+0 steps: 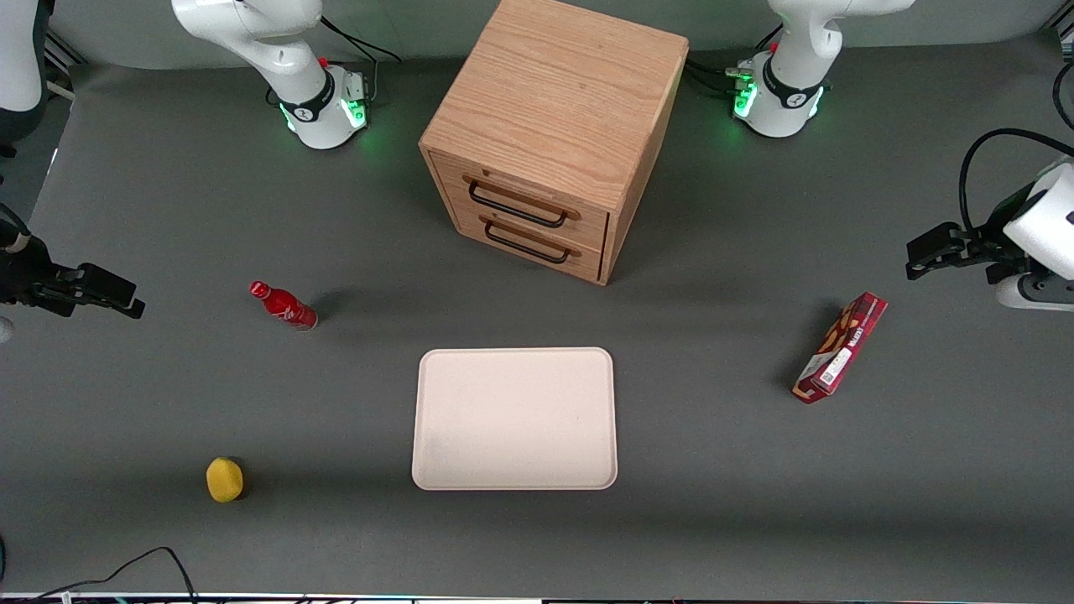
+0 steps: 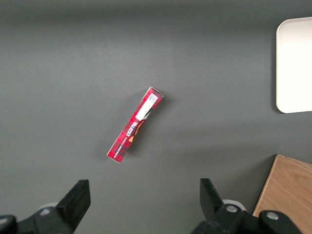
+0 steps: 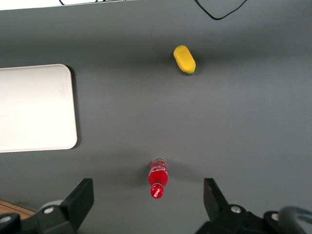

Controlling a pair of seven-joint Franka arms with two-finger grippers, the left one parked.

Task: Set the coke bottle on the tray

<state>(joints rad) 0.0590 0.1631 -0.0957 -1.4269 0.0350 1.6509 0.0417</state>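
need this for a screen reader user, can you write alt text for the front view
A small red coke bottle stands on a grey table, apart from the bare cream tray it should go on. The working arm's tool hovers open at the table's edge, beside the bottle and not touching it. A wooden drawer cabinet, a yellow object and a red snack box are also there.
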